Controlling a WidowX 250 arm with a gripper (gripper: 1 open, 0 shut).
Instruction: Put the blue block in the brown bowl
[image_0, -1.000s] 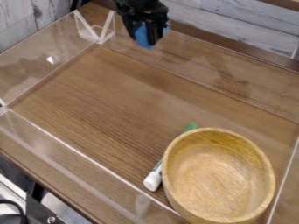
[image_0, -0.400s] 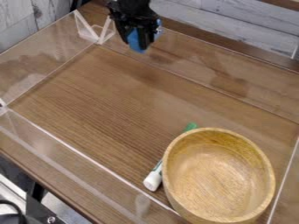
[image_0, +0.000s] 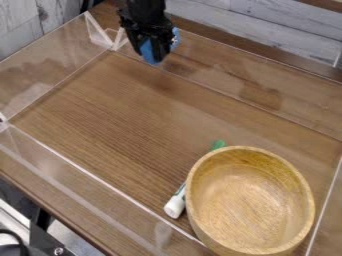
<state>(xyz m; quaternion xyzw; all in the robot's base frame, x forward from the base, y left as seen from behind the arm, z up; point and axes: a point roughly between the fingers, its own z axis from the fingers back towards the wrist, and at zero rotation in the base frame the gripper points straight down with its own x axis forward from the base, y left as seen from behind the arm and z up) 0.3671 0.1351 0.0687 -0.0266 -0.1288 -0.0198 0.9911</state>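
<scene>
At the top of the camera view, near the back wall of the clear tray, my black gripper (image_0: 151, 47) points down over the wooden surface. It is shut on the blue block (image_0: 154, 47), whose bright-blue faces show between and below the fingers. The brown bowl (image_0: 250, 200), big, round and light wooden, sits far from it at the lower right with nothing inside. The upper part of the gripper is cut off by the frame's edge.
A thin white-and-green marker (image_0: 187, 192) lies against the bowl's left rim. Clear acrylic walls (image_0: 54, 160) fence the wooden table surface on all sides. A pale plank wall runs behind the tray.
The gripper with the blue block has shifted slightly left and a little lower along the back of the tray. Bowl and marker have stayed put.
</scene>
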